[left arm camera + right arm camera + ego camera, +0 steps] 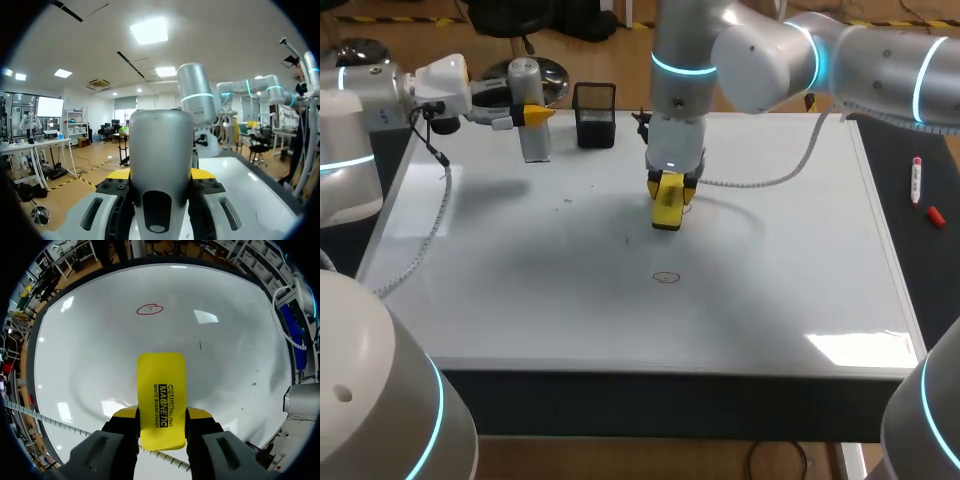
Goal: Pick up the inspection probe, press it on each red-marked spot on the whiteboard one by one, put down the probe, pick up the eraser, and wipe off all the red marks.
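Wiping step. Right gripper (161, 415) clamps yellow block eraser (161, 390) over whiteboard (770, 250), toward far edge. Red ring mark (150, 309) lies nearer the front: sweep there next. Left gripper (160, 175) grips grey cylindrical probe (160, 160), far-left corner.

The head camera sits high behind the robot, looking down over the whole whiteboard (770, 260). The right wrist camera looks down closely along the eraser (161, 395); both show the red ring (150, 309) ahead of it. The left wrist camera looks level past the probe (161, 160) toward the right arm (195, 92).
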{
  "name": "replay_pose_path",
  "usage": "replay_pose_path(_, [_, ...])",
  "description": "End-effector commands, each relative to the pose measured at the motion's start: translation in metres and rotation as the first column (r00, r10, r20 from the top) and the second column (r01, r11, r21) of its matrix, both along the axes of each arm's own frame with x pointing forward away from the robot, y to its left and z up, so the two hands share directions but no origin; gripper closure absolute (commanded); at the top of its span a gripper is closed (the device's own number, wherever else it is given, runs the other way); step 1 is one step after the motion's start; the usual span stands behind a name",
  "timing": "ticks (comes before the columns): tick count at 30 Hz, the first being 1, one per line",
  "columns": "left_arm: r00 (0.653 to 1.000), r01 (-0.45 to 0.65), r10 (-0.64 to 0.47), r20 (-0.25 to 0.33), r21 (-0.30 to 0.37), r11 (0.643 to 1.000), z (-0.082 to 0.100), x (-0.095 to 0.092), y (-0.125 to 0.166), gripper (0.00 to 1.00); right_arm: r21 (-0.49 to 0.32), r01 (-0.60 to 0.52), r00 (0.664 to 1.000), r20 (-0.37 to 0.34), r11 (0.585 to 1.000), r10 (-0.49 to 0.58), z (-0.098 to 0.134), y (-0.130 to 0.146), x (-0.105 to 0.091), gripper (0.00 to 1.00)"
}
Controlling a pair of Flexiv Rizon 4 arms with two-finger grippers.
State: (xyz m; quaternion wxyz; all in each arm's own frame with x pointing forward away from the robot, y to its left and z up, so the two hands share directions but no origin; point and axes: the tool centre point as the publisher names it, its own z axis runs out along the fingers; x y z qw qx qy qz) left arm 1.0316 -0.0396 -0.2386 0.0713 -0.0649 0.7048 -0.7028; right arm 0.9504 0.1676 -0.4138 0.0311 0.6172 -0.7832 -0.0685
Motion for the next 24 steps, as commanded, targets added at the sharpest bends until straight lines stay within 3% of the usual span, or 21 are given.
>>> replay_pose_path(1, [1.000,-0.004,0.004,0.003,0.000,1.000,0.0006,-0.0008,-0.0007,1.00,-0.003,-0.002,1.000,-0.009,1.000,0.002,-0.0032,0.0002,0.0024,1.00])
replay_pose_path(24, [1.000,-0.004,0.004,0.003,0.000,1.000,0.0006,-0.0008,-0.0007,1.00,-0.005,0.007,0.999,-0.035,1.000,-0.007,-0.0129,-0.0034,0.0004,1.00])
